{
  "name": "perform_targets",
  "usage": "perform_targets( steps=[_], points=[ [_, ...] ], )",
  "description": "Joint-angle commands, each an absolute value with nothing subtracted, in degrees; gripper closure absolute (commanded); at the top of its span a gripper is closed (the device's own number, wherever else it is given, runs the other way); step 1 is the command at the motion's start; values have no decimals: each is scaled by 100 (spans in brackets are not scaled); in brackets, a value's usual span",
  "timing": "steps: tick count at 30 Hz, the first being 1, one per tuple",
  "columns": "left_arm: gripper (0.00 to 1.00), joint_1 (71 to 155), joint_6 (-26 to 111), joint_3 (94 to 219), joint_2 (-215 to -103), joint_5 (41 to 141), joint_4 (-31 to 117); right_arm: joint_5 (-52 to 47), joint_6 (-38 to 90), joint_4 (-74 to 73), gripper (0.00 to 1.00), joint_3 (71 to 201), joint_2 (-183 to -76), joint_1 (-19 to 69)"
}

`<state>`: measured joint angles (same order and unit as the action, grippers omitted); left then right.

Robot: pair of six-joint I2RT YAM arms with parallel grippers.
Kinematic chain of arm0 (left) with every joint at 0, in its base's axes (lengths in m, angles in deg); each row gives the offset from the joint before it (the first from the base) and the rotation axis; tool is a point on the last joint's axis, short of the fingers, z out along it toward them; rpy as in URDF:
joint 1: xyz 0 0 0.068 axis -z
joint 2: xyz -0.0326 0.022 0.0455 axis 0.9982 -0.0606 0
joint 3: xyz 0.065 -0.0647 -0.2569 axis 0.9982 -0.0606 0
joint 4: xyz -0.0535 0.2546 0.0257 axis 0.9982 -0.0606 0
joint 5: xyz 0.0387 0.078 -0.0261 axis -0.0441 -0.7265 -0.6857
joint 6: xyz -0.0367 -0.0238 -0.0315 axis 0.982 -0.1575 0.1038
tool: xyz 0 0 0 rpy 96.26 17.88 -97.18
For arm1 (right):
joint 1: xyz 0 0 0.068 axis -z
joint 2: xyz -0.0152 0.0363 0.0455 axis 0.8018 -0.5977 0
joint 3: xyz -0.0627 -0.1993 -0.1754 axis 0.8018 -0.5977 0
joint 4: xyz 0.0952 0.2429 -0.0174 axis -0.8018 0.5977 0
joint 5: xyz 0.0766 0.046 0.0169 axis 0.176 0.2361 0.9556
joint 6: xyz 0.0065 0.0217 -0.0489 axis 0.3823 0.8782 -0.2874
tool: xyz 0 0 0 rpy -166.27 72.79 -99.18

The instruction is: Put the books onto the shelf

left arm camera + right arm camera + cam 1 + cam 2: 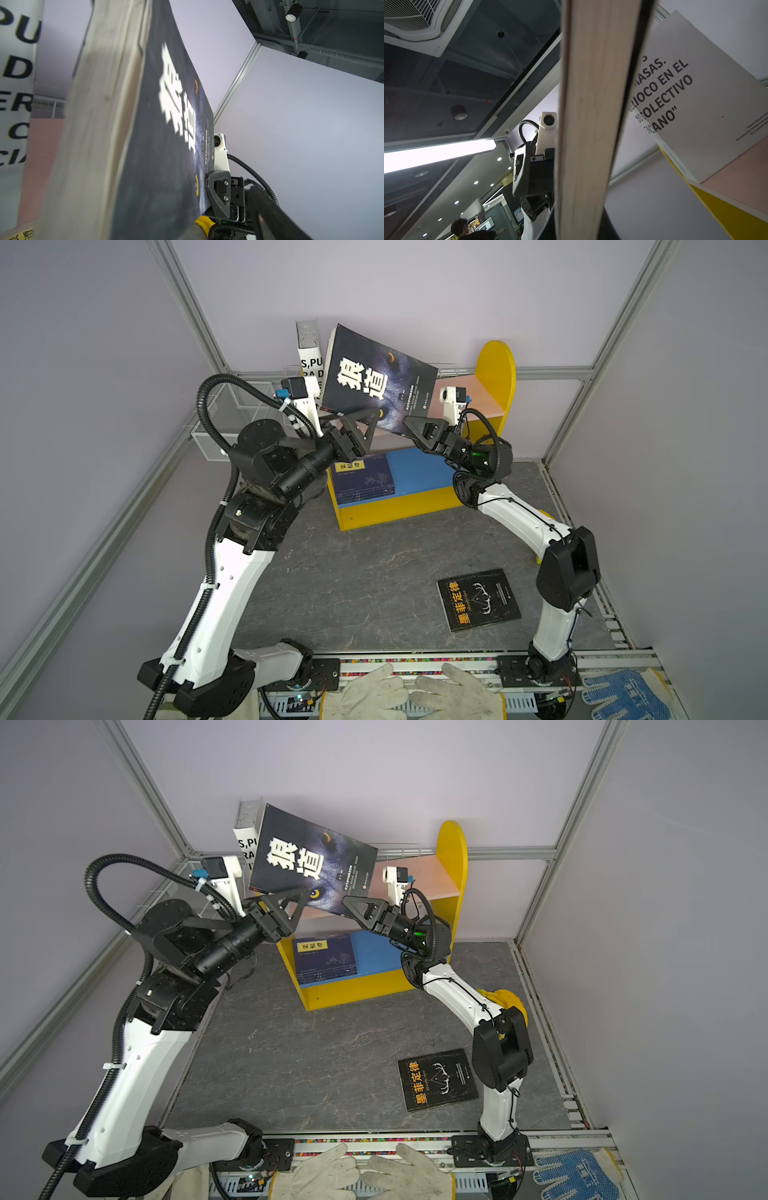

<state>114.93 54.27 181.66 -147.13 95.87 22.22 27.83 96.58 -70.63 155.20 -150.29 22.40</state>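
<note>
One black book, clamped by the right pincer, partly hides the white book; left pincer apart.

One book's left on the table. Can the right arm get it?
Probably not yet: right gripper grips the tilted book by the shelf. Nothing covers the table book, near that arm.
</note>
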Motion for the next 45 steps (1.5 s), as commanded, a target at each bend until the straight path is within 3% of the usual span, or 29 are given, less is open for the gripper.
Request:
perform_targets(
  steps=[1, 6, 11, 14, 21, 26, 32, 38, 45],
  points=[
    [18, 11489, 5753, 17641, -14492, 9535, 3373, 2173, 10312, -7878, 83, 15855, -15165, 2240],
    [18, 11498, 6085, 17367, -14647, 9571, 4002, 2113, 10467, -7966, 83, 16139, -15361, 2144],
    [26, 11518, 6249, 17434, -14930, 9447, 4266, 2056, 10468, -7933, 83, 16228, -15437, 2099],
    [37, 11581, 6296, 17459, -15063, 9319, 4462, 1997, 10482, -7956, 83, 16271, -15476, 2054],
    [78, 11983, 5741, 17618, -15126, 8445, 4383, 1739, 10480, -7958, 83, 16336, -15642, 1940],
    [95, 12078, 5113, 17944, -15148, 7890, 3931, 1669, 10291, -7669, 78, 16262, -15726, 1962],
    [100, 12072, 4124, 19095, -15552, 7186, 2487, 1551, 9266, -6555, 50, 15729, -15446, 2141],
    [100, 12064, 3403, 20527, -16264, 6464, 1090, 1252, 7588, -4640, 47, 15466, -14897, 2276],
    [100, 12045, 3042, 21363, -16823, 5751, 299, 671, 5404, -2022, 47, 16206, -14547, 2106]
  ],
)
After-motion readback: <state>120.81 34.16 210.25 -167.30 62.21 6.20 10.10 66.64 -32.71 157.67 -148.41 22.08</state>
